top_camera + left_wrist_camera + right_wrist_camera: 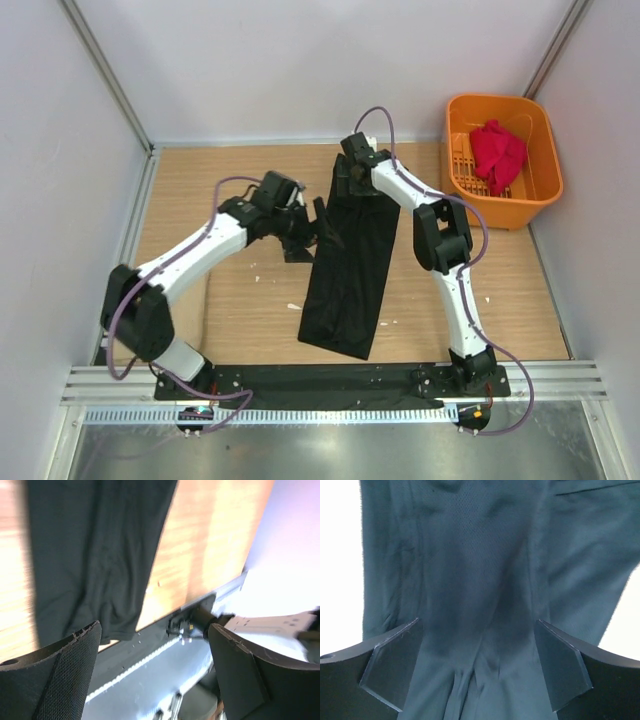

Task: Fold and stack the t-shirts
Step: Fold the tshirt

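Note:
The black t-shirt (345, 275) lies folded in a long narrow strip on the wooden table, running from the far middle toward the near edge. My right gripper (347, 180) is open over its far end. In the right wrist view its jaws (477, 625) stand wide apart with black cloth (480, 555) filling the view below them. My left gripper (308, 232) is open and empty at the strip's left edge. In the left wrist view (155, 630) the shirt (95, 545) lies beyond the fingers. The red t-shirt (497, 155) sits crumpled in the basket.
The orange slotted basket (535, 185) stands at the far right corner. A tan cardboard sheet (188, 315) lies at the left under my left arm. White walls close off both sides and the back. A black base rail (330, 378) runs along the near edge.

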{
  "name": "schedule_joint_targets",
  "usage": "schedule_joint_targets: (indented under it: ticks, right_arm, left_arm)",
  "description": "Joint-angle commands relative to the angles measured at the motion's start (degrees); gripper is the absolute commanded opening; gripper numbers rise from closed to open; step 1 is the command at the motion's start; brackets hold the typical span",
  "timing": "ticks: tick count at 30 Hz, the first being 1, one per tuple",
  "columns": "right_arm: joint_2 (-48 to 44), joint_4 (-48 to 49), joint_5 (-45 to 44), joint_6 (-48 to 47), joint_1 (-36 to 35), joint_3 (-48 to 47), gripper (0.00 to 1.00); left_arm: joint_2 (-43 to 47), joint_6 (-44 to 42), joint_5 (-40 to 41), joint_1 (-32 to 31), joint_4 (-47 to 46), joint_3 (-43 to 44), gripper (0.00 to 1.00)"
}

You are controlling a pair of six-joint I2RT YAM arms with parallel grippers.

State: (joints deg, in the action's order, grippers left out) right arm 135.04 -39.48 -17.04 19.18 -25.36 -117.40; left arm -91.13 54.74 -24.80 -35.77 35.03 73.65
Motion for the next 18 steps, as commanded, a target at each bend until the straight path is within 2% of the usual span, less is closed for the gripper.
schedule_joint_targets:
  ticks: [1, 6, 12, 18]
  right_arm:
    - [1.7, -0.2, -0.7, -2.5, 0.1, -4.1, 0.97]
    - [7.8, 1.9, 0.9, -6.5, 0.1, -7.1, 0.92]
    - [16.6, 1.3, 4.6, -7.3, -1.3, -22.1, 0.91]
    - [11.4, 0.9, 4.5, -4.8, -2.9, -23.9, 1.00]
  left_arm:
    - [6.9, -1.7, 5.6, 3.2, 5.6, -3.2, 0.89]
    - [12.4, -3.2, 9.1, 5.8, 7.9, -8.7, 0.88]
    - [16.2, -1.7, 7.9, 6.7, 5.1, -17.7, 0.81]
    - [14.5, -3.1, 5.6, 6.7, 1.5, -23.5, 0.72]
